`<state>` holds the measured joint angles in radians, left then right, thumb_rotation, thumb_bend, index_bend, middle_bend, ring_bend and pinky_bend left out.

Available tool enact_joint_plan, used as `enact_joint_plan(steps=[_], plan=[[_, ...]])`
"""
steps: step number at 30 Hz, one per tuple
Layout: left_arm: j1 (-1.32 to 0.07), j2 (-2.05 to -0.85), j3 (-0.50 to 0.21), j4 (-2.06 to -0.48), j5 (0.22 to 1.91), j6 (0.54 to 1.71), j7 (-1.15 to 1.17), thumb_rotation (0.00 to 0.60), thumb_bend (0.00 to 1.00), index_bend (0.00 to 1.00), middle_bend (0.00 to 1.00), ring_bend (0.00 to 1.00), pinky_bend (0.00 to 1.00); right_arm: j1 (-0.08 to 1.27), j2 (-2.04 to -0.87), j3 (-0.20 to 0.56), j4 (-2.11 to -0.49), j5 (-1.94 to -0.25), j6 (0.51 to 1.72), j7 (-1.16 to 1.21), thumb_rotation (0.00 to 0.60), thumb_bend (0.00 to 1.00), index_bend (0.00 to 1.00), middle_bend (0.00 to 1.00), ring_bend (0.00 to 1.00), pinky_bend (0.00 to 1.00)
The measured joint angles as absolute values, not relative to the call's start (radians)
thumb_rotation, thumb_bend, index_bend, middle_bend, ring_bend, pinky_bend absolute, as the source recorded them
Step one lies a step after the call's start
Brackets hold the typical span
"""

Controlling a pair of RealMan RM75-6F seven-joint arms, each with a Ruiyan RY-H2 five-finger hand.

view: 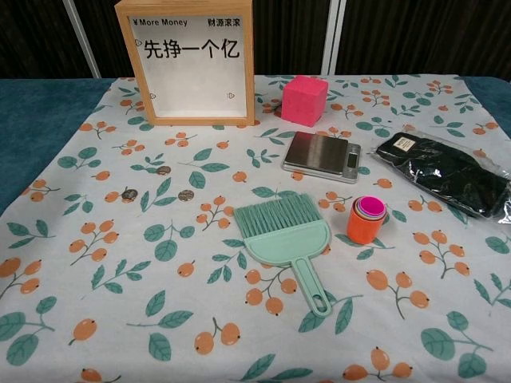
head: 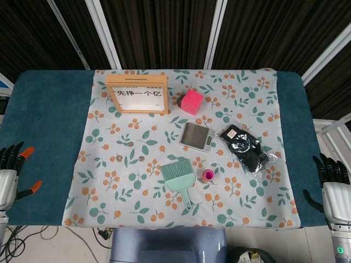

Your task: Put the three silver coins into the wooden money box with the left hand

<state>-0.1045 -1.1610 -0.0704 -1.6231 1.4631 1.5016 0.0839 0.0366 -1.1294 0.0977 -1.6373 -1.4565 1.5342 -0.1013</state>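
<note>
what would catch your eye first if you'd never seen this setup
The wooden money box with bold Chinese lettering stands at the far left of the floral cloth, with a hot-pink cube to its right. Nearer, a mint-green brush lies mid-table beside an orange cup stack.

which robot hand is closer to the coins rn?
Left. The left robot hand sits at the table's left edge, level with the coins lying left of centre. The right robot hand is at the far right edge, across the cloth.
</note>
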Motion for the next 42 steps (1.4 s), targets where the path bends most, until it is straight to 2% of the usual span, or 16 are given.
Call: enact_joint_plan(steps=[19, 27, 33, 42], plan=[[-0.106, -1.163, -0.079, -1.614, 1.454, 1.501, 0.086, 0.6, 0.17, 0.18, 0.02, 0.0, 0.0, 0.035, -1.131, 0.101, -1.64, -1.448, 1.537, -0.12, 0.6, 0.36, 0.01, 0.02, 0.02, 0.0], [-0.144, -1.177, -0.095, -1.565, 1.491, 1.495, 0.087, 0.6, 0.19, 0.22, 0.02, 0.0, 0.0, 0.035, -1.131, 0.1, -1.644, -1.446, 1.535, -0.123, 0.6, 0.36, 0.01, 0.02, 0.02, 0.0], [-0.248, -1.224, -0.135, -1.496, 1.513, 1.418, 0.093, 0.6, 0.21, 0.28, 0.02, 0.0, 0.0, 0.035, -1.132, 0.1, -1.645, -1.447, 1.535, -0.123, 0.6, 0.36, 0.01, 0.02, 0.02, 0.0], [-0.434, -1.39, -0.153, -1.313, 1.528, 1.192, 0.075, 0.6, 0.24, 0.32, 0.03, 0.0, 0.0, 0.034, -1.134, 0.105, -1.644, -1.437, 1.535, -0.118, 0.6, 0.36, 0.01, 0.02, 0.02, 0.0]])
